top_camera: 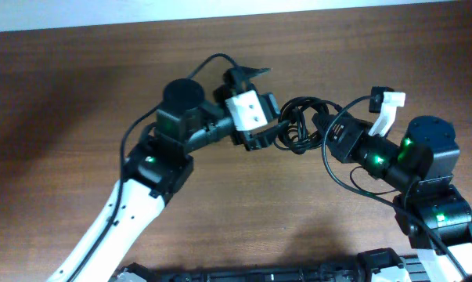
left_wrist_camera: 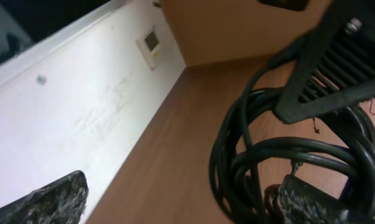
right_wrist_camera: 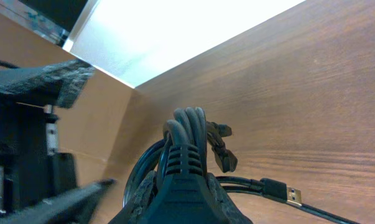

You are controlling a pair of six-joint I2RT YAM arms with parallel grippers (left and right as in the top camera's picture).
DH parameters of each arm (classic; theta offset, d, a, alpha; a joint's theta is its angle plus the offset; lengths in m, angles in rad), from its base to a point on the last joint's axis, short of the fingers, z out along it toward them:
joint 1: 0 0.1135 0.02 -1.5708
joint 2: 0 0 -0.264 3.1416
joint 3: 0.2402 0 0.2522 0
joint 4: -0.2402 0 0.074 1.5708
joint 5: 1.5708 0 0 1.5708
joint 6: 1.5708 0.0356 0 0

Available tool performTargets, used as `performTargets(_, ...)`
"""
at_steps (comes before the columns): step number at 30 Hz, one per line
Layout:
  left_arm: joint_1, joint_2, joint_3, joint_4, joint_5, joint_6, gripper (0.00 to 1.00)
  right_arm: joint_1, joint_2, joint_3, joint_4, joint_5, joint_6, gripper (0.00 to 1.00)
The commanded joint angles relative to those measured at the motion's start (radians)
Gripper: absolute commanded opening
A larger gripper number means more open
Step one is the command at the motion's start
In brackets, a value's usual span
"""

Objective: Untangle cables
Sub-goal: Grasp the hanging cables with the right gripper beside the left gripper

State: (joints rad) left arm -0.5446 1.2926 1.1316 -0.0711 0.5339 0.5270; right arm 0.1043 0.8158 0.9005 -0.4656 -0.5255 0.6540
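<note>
From overhead, we see the cables [top_camera: 298,129] as a dark knot of loops held up above the brown worktop [top_camera: 79,94], between the two arms. The left tool [top_camera: 268,110] faces the knot from its own side and stands just beside it. The right tool [top_camera: 327,127] meets the knot from the opposite side. The bundle runs roughly along the line joining the two tools.

From the left wrist, we find the left tool spread wide, with one finger [left_wrist_camera: 56,198] far from the other [left_wrist_camera: 311,202]. The loops sit close to the second finger and off centre in the gap, and nothing is pinched. The ribbed black body of the right tool hangs over the coil.

From the right wrist, we see the right tool pressed together on several strands, which arch up over its tip in a tight fold. A small plug [right_wrist_camera: 287,193] hangs free above the wood.

We judge that the right arm has the bundle. The left tool would need to shift sideways toward the loops so that one strand lies between its fingers.
</note>
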Motion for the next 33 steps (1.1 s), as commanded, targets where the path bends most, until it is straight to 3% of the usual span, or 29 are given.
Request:
performTargets(1,0.064,-0.038,0.019,-0.054,0.016,-0.220,0.99,-0.007,-0.004,0.007,0.011,0.026,-0.087,0.04)
performTargets(5,0.119,-0.044,0.019,-0.097,0.027,-0.375,0.99,-0.007,-0.004,0.007,0.029,-0.024,-0.240,0.04)
performTargets(11,0.131,-0.046,0.019,-0.107,0.136,-0.376,0.99,-0.007,-0.004,0.007,0.071,-0.325,-0.496,0.04)
performTargets(14,0.130,-0.047,0.019,-0.111,0.142,-0.371,0.99,-0.007,-0.004,0.007,0.073,-0.362,-0.520,0.04)
performTargets(18,0.131,-0.051,0.019,-0.151,0.246,-0.194,0.99,-0.007,-0.004,0.007,0.072,-0.370,-0.520,0.04)
performTargets(23,0.145,-0.100,0.019,-0.281,0.267,-0.023,1.00,-0.007,-0.004,0.007,0.069,-0.385,-0.531,0.04)
performTargets(27,0.149,-0.156,0.019,-0.386,0.340,0.139,0.92,-0.007,-0.004,0.007,0.068,-0.497,-0.630,0.04)
performTargets(31,0.149,-0.207,0.019,-0.430,0.370,0.186,0.90,-0.007,-0.004,0.007,0.045,-0.548,-0.684,0.04)
performTargets(33,0.149,-0.227,0.019,-0.438,0.380,0.186,0.79,-0.007,-0.004,0.007,0.034,-0.550,-0.703,0.04)
